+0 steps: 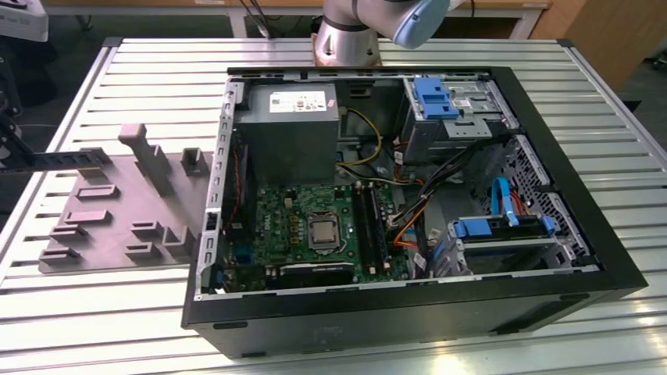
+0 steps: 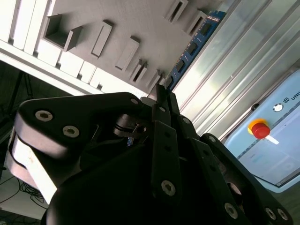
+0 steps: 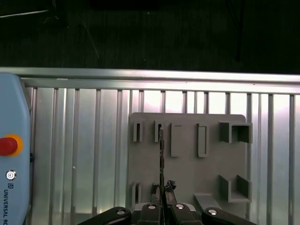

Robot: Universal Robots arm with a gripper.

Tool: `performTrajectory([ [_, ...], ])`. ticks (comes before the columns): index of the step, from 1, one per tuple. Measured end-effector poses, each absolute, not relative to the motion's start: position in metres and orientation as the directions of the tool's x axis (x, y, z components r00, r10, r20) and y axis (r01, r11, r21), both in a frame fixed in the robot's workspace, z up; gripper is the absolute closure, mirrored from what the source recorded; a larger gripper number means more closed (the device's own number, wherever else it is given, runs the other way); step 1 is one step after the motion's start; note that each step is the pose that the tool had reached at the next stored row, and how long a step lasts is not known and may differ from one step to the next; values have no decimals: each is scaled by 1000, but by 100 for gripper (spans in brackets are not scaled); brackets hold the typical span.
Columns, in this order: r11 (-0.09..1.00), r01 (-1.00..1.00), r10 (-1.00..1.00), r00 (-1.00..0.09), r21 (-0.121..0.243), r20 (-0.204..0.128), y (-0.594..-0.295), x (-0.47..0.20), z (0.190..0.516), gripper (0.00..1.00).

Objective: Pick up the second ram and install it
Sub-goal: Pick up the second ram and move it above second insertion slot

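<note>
In both wrist views my gripper (image 3: pixel 162 188) (image 2: pixel 161 96) is shut on the second ram. In the second wrist view the second ram (image 2: pixel 190 49) is a dark blue strip with small dark chips, running out past the fingertips. The first wrist view catches it (image 3: pixel 161 154) edge-on as a thin dark line. It hangs over the grey fixture plate (image 3: pixel 187 173) (image 2: pixel 93 18), in line with a pair of small slot holders near one side. I cannot tell whether it touches them. The exterior view has the open case's green motherboard (image 1: pixel 302 211) and its black slot rails (image 1: pixel 367 223).
The black computer case (image 1: pixel 583 258) lies open on the slatted metal table, with the fixture plate (image 1: pixel 105 203) to the exterior view's left. A thin dark bar (image 1: pixel 62 158) juts in over the plate's far corner. A pale blue pendant with a red button (image 3: pixel 11 154) (image 2: pixel 272 136) lies nearby.
</note>
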State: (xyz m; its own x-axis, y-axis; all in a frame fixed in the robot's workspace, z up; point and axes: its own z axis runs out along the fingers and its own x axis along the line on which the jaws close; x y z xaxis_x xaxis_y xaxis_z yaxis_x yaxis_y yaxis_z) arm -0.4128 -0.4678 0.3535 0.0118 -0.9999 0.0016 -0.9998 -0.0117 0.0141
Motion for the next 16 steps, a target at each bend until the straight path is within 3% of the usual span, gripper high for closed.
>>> performTrajectory([
  [16, -12, -1000, -1000, 12, 14, 4, -468, -411, 361, 86],
])
